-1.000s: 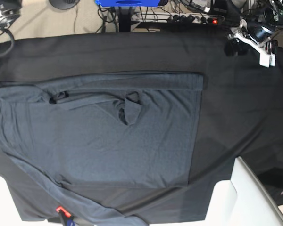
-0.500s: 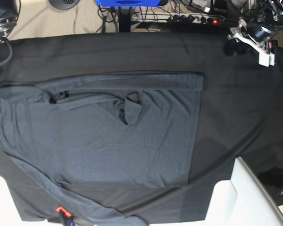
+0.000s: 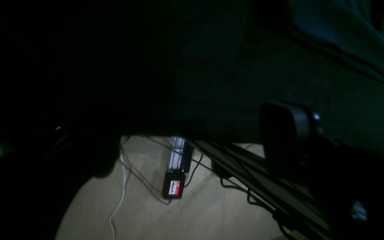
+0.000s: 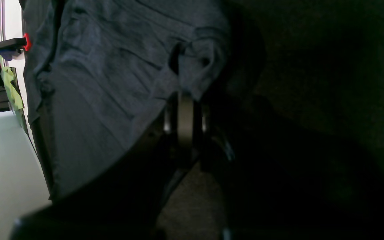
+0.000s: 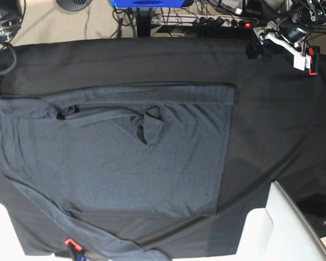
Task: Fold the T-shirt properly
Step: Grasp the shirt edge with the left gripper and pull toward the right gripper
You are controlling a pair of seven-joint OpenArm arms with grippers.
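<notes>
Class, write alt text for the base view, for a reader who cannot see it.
A dark grey T-shirt lies spread flat on a black table cloth, one long sleeve folded across its top edge. The left gripper sits at the far right corner, clear of the shirt; cables cross the floor beyond.

Left arm: white-and-black links; black fingers.

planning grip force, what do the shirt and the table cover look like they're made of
Shirt: looks like thin soft knit, matte slate grey; it lies in fine wrinkles and limp folds. Table cover: likely a woven or felt-like cloth, matte black, flatter with broad creases. Fibre type cannot be told.
</notes>
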